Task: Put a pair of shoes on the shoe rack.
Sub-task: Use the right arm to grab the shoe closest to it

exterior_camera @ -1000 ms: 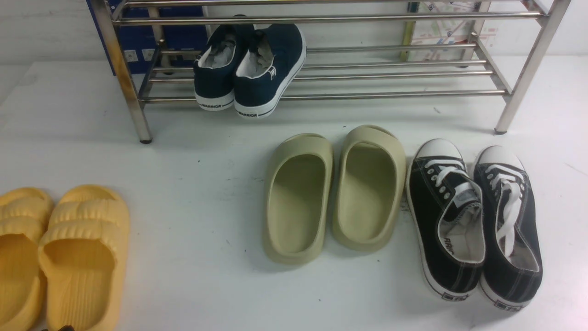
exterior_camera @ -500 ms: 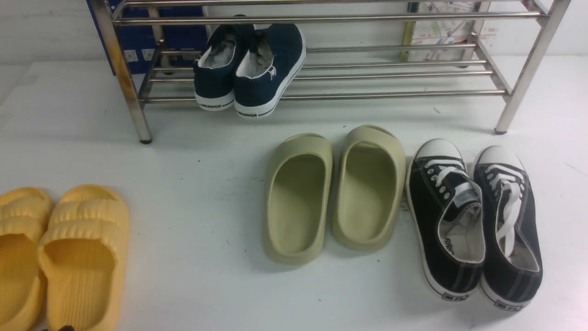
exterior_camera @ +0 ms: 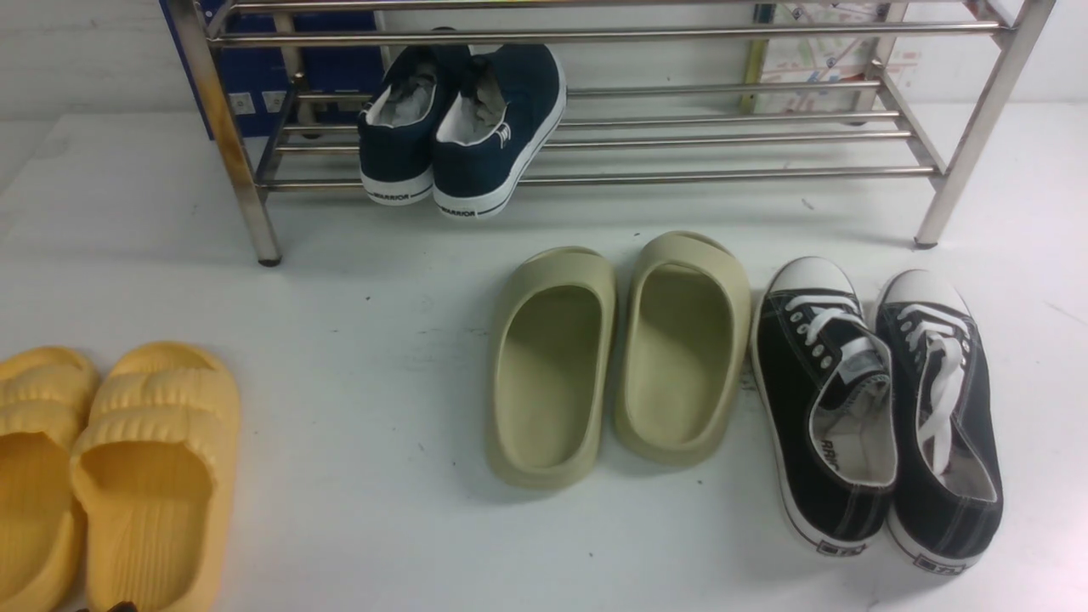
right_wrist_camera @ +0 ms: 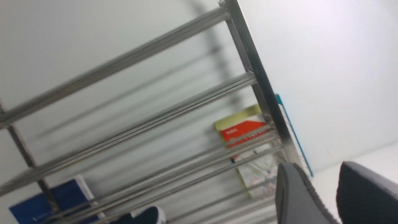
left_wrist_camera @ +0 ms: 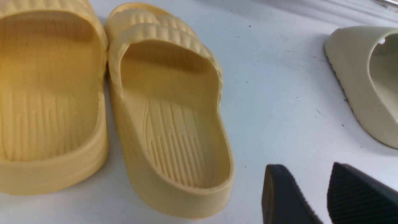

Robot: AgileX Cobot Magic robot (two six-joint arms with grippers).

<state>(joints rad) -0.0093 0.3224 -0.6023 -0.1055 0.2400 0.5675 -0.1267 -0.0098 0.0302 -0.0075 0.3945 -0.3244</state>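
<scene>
Black sneakers [exterior_camera: 880,408] sit just beside olive slippers [exterior_camera: 616,357], toes toward shoe rack [exterior_camera: 722,177]; left claw [left_wrist_camera: 307,174], right claw [right_wrist_camera: 318,170] apart.

"WARRIOR" on heels of navy sneakers [exterior_camera: 463,127], perhaps inside black sneaker [exterior_camera: 820,399].

Lab test setup, not a home: shoe rack [exterior_camera: 722,176] stands on a scuffed white tabletop [exterior_camera: 340,527], plain white wall [exterior_camera: 85,51] behind.
</scene>
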